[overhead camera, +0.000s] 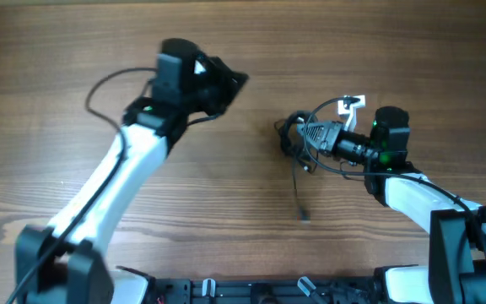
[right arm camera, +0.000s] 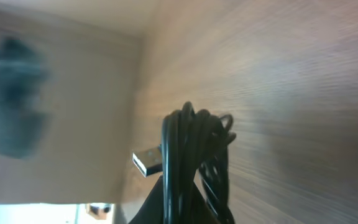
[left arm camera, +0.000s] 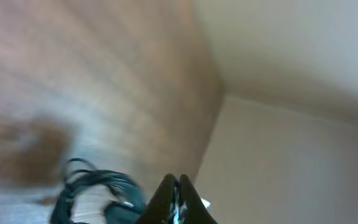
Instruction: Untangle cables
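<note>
Wood-grained tabletop (overhead camera: 226, 194) is seen overhead, with the arms well apart. The coiled black cable bundle (overhead camera: 288, 133) is clamped by the right gripper (overhead camera: 305, 139). In the blurred left wrist view, the left gripper (left arm camera: 178, 185) is pressed together. In the right wrist view, a metal USB plug (right arm camera: 145, 163) juts out sideways.

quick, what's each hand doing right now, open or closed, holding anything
left hand: closed, fingers together, nothing clearly held.
right hand: closed on the black cable bundle.

The counter (overhead camera: 226, 245) is pale brown wood, its grain running lengthwise. A thin dark cable tail (overhead camera: 300, 196) lies on it, trailing from the cable bundle (overhead camera: 297, 139) toward the near edge.
</note>
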Controlling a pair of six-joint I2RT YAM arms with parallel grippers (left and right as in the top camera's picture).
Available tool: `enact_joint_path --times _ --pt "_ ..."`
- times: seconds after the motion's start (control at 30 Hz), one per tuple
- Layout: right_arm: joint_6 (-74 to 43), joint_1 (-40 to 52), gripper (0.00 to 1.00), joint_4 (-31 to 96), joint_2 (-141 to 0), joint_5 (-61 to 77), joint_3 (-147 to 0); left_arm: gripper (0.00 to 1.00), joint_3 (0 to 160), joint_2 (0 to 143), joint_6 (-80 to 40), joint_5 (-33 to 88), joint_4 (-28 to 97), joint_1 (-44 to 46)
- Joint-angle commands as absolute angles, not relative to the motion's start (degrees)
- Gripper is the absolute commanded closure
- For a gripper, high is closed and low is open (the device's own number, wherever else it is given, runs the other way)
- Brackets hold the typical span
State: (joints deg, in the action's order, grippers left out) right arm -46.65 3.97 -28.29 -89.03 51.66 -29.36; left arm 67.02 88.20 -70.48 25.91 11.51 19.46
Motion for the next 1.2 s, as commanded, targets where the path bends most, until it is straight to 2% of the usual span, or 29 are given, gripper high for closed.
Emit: enact_joint_path --times 0.0,0.03,0.07,0.1,0.13,0.17,0.23,0.3,0.33,0.47,0.53,0.63,0.67,0.8,0.83,0.87,0.97,1.03,1.17 --pt "-39.9 4.0 0.96 -26.5 -88.7 49.8 -29.6 0.96 67.2 83.2 -60.0 26.0 11.1 19.6" --pt "-39.8 4.0 0.96 -27.3 -88.7 51.3 -29.6 0.96 67.2 82.7 -56.2 26.2 11.4 19.6" --pt "-39.3 4.0 0.96 -28.9 -88.7 53.1 -29.6 0.92 67.2 82.6 -53.8 27.0 12.3 19.6" --pt "-38.9 4.0 0.96 -31.6 -88.7 55.2 -29.6 0.69 67.2 82.6 -52.1 27.7 14.1 19.6" --pt "-39.0 4.0 0.96 -35.4 -88.7 57.9 -29.6 0.55 67.2 82.6 -49.3 27.8 17.6 19.6" --pt "-39.2 4.0 0.96 -40.3 -88.7 61.0 -29.6 0.52 67.2 82.6 -45.6 27.9 21.8 19.6" --pt "-42.6 4.0 0.96 -50.1 -88.7 64.7 -29.6 0.51 67.2 82.6 -38.8 31.3 27.0 19.7" --pt "-48.1 4.0 0.96 -56.2 -88.7 64.8 -29.6 0.45 67.1 82.6 -27.4 40.1 29.7 20.3" --pt "-50.8 4.0 0.96 -57.7 -88.7 64.6 -29.6 0.44 67.1 82.6 -25.7 41.0 30.2 20.7" --pt "-69.8 4.2 0.96 -60.8 -88.7 63.9 -29.6 0.38 66.5 83.2 -22.7 40.5 30.0 25.8" --pt "-79.1 4.7 0.96 -66.7 -88.7 63.9 -29.6 0.35 66.5 84.3 -22.8 35.0 29.6 30.0" --pt "-84.2 5.0 0.96 -76.5 -88.7 63.9 -29.6 0.35 66.5 86.7 -24.8 29.9 29.6 32.9" --pt "-85.0 5.0 0.96 -77.3 -88.7 63.9 -29.6 0.36 66.5 87.5 -26.1 29.9 29.5 33.1" --pt "-86.3 5.0 0.96 -77.3 -88.7 65.3 -29.6 0.54 66.5 89.1 -28.0 26.2 27.7 33.1" --pt "-86.4 5.0 0.96 -77.3 -88.7 66.2 -29.6 0.71 66.5 89.1 -29.6 23.0 27.7 33.1" --pt "-86.3 5.0 0.96 -77.3 -88.7 66.5 -29.6 0.95 66.5 89.1 -31.1 21.3 27.7 33.0" --pt "-84.4 5.0 0.93 -75.4 -88.7 66.5 -29.6 0.96 66.5 89.0 -32.0 20.4 27.6 33.0" --pt "-82.1 5.0 0.76 -70.1 -88.7 66.5 -29.6 0.96 66.5 88.5 -32.0 20.3 27.0 32.8" --pt "-73.5 5.0 0.74 -53.5 -88.7 64.8 -29.6 0.96 66.5 85.8 -31.9 20.3 24.4 31.9"
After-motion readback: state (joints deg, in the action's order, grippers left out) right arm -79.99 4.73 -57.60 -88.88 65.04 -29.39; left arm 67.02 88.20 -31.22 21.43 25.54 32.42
